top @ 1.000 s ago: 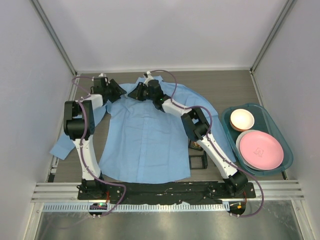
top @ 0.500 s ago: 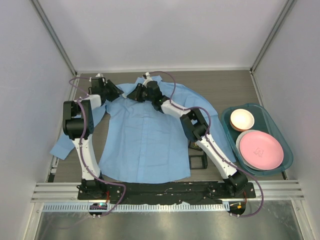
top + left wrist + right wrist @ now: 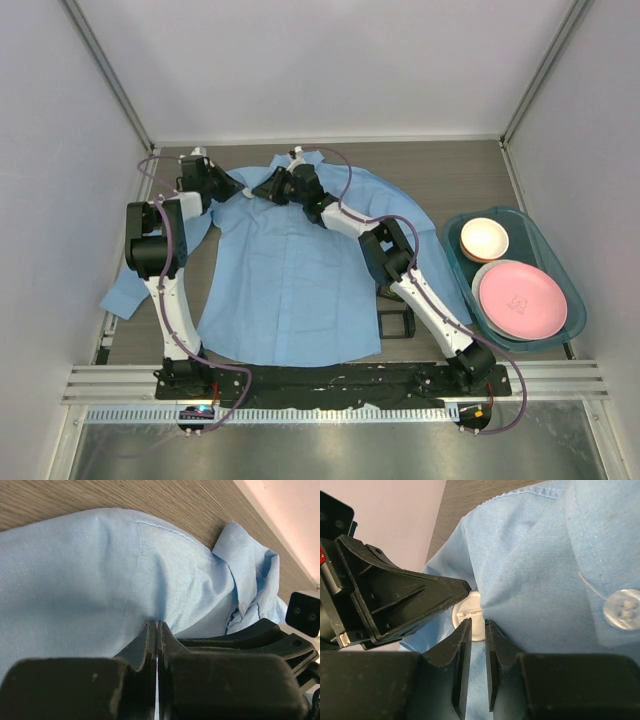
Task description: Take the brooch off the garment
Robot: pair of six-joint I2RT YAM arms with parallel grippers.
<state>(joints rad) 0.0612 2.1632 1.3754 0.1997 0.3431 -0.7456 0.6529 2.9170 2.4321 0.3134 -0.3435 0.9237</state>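
OK, nearest first: both arm bases sit at the front edge of the table (image 3: pixel 450 175), L and R. Just past them the shirt (image 3: pixel 290 280) lies flat, front up, hem twd the bases, collar (image 3: pixel 250 575) at the far end. One sleeve (image 3: pixel 125 290) trails out on the L side of the L arm. A small black frame (image 3: pixel 396 322) sits just beside the shirt's R hem corner, next to the R arm's lower link. Further R is a teal tray (image 3: pixel 540 240) w/ a pink plate (image 3: pixel 520 300) nearer and a cream bowl (image 3: pixel 484 238) behind it.

Far end: both arms reach to the collar area, grippers almost tip to tip. The L gripper (image 3: pixel 155 625) points in from the L. Its jaws are pressed together w/ only a hairline btw them, tips nipping a raised fold of shirt cloth near the shoulder. The R gripper (image 3: pixel 476 624) points in from the R, jaws narrow w/ a slim gap.

The brooch (image 3: pixel 468 611), a small white disc w/ a thin bar across it, sits on the shirt right at those R tips. Its lower edge shows in the gap, and the disc is wider than the gap. Can't tell if the fingers actually bite on it. The L gripper's tip touches the cloth just beside the brooch. In the R wrist view a clear button (image 3: pixel 622 609) w/ a loose thread sits on the shirt front, off to the R.
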